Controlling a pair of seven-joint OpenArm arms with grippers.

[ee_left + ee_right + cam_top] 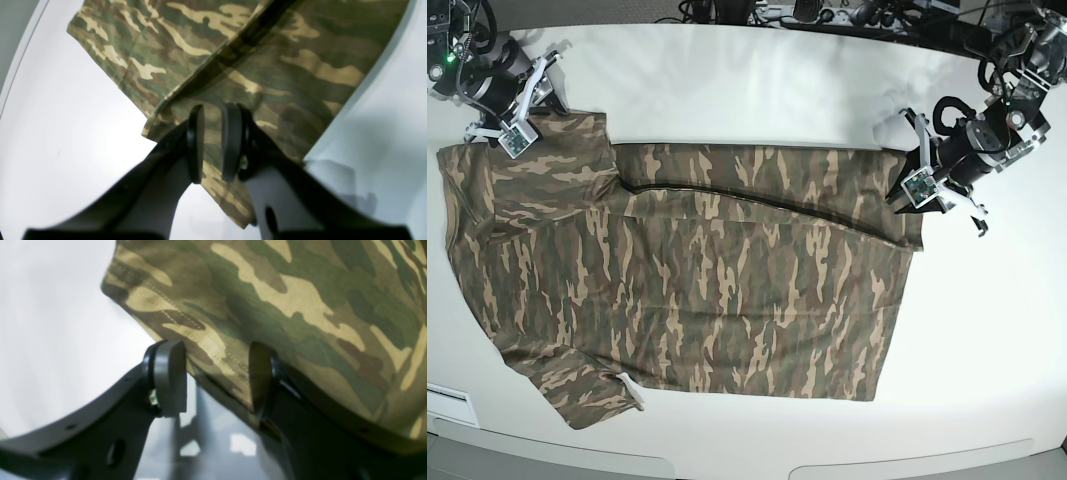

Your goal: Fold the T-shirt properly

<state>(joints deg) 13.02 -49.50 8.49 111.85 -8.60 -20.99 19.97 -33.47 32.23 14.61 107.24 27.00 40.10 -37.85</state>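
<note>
The camouflage T-shirt (707, 290) lies spread flat on the white table (747, 90), its far edge folded over in a long strip. In the base view my left gripper (919, 190) sits at the shirt's far right corner. The left wrist view shows that gripper (213, 143) with its pads close together and the T-shirt (300, 66) cloth running between them. At the far left sleeve is my right gripper (515, 135). Seen from the right wrist, this gripper (217, 376) stands open, the stitched hem of the T-shirt (300, 306) between its wide-set pads.
Cables and equipment (827, 12) line the table's back edge. The table's front edge (727, 450) runs just below the shirt's near sleeve. A small white tag (627, 383) shows at that sleeve.
</note>
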